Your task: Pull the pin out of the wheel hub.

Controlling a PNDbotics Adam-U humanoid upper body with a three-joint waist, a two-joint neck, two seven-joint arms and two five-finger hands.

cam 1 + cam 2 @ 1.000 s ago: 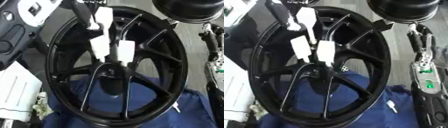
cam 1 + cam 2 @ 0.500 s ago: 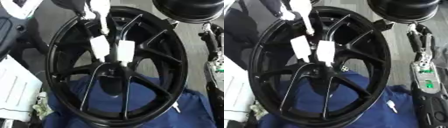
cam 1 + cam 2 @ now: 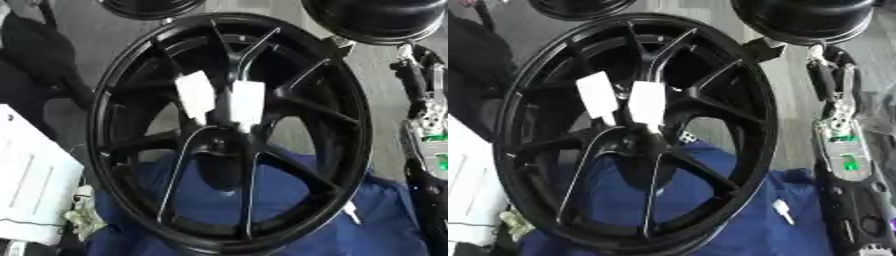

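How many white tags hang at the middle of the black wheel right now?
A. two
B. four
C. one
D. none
A: two white tags sit side by side just above the hub of the black wheel, and no robot hand shows in either view.
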